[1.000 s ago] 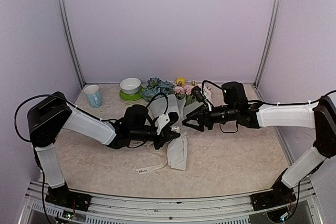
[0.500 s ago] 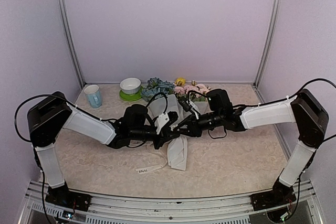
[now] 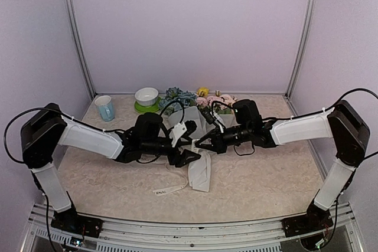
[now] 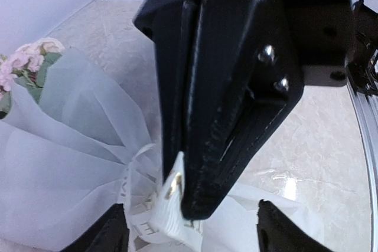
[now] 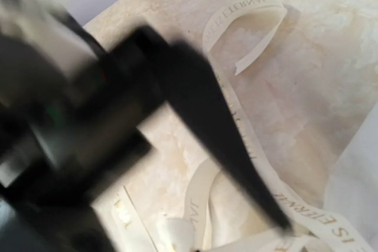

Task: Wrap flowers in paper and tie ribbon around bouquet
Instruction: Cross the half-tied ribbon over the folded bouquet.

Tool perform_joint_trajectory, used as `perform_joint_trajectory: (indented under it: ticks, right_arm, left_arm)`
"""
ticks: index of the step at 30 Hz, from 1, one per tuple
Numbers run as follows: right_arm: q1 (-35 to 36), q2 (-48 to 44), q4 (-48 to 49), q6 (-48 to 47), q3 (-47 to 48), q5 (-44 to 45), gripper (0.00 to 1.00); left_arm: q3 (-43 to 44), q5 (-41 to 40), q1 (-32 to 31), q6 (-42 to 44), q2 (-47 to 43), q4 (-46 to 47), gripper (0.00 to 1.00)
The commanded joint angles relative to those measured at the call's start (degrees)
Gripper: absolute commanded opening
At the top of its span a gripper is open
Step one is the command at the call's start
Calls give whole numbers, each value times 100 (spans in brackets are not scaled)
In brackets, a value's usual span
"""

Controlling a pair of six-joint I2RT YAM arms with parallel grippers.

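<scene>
The right hand (image 3: 202, 144) was clenched on the ribbon (image 4: 168, 205) where it cinched the bouquet (image 4: 65, 146), likely to draw the tie tight. The left hand (image 3: 190, 149), just beside it, gaped with fingers spread, gripping nothing (perhaps ready for the other tail). The bouquet lay mid-tabletop (image 3: 266, 175), a mottled cream surface within plain lilac walls (image 3: 189, 28).

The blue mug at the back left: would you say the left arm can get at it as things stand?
Probably yes: the left hand is open, and the blue mug stands upright just behind that arm, with nothing between them.
</scene>
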Motion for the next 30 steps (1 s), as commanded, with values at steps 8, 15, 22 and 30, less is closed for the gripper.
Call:
perform_joint_trajectory:
  ticks: [8, 15, 22, 30]
  right_arm:
    - [-118, -141, 35, 40, 60, 72, 0]
    - [-116, -142, 109, 153, 16, 88, 0]
    - [-110, -102, 109, 188, 48, 22, 0]
    - [-118, -164, 27, 155, 78, 145, 0]
  left_arm:
    - [278, -3176, 1596, -2111, -1225, -2652, 81]
    - [11, -3995, 2345, -3044, -751, -3059, 84]
    - [-911, -4091, 2434, -3602, -854, -2305, 73]
    - [-982, -3445, 2447, -3519, -369, -2043, 0]
